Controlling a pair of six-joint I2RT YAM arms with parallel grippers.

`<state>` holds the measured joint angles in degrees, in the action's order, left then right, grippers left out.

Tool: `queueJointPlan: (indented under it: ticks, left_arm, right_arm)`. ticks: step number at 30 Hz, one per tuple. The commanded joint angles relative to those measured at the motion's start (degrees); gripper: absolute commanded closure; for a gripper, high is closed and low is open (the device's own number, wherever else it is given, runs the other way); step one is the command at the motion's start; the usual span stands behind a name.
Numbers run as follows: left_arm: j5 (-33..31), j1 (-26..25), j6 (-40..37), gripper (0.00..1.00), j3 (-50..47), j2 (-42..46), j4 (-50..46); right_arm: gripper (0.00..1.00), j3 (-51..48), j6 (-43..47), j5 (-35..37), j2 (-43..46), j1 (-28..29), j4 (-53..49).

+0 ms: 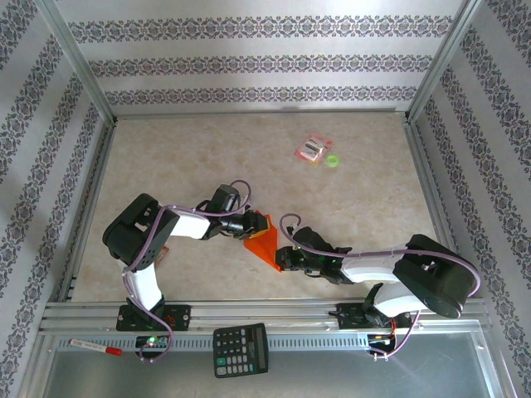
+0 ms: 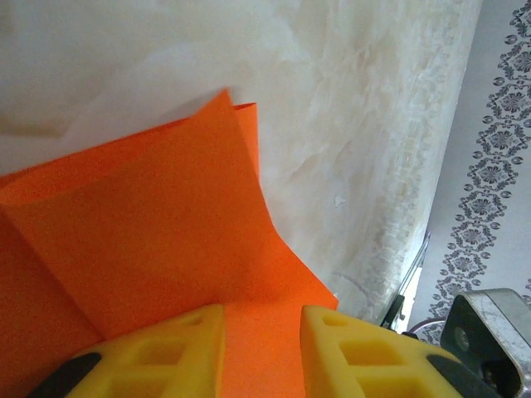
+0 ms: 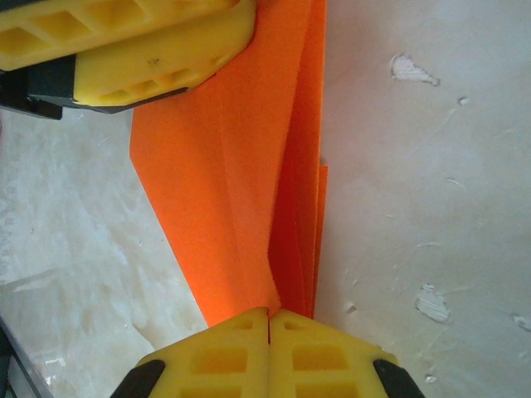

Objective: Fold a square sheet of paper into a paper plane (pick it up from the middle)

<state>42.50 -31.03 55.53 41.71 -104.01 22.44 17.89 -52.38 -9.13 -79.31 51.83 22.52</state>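
Observation:
The square sheet of paper is bright orange and folded into a pointed paper plane (image 1: 262, 242) with layered flaps, lying mid-table between the two arms. My right gripper (image 1: 282, 259) is at its near end, and in the right wrist view its yellow jaws (image 3: 269, 332) are shut on the plane's centre fold (image 3: 224, 182). My left gripper (image 1: 251, 225) is at the far end. Its jaws (image 2: 261, 352) stand apart over a flat orange flap (image 2: 166, 232) that shows face-on in the gap. The left gripper's fingers (image 3: 149, 50) overlap the paper's far corner.
A small pink-red packet (image 1: 314, 148) and a green disc (image 1: 333, 161) lie at the back right. A black calculator (image 1: 241, 349) and a red marker (image 1: 95, 348) rest on the metal ledge below the rail (image 1: 265, 315). Patterned walls enclose the table.

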Motion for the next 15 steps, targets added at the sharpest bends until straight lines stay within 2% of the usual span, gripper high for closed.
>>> queueJointPlan:
  ticks: [1, 7, 15]
  left_arm:
    - [0.98, 1.41, 0.15, 0.68, -0.24, 3.19, -0.64]
    - [1.35, 1.93, -2.49, 0.65, 1.81, 5.32, -5.17]
    - [1.88, 2.39, -3.63, 0.65, 4.18, 1.16, -5.62]
  right_arm:
    - [1.00, -0.83, 0.27, -0.26, -0.06, -0.51, -1.07]
    - [1.00, -0.67, 0.26, -0.32, -0.30, -0.55, -0.90]
    - [1.00, -0.49, 0.12, -0.28, -0.41, -0.52, -1.00]
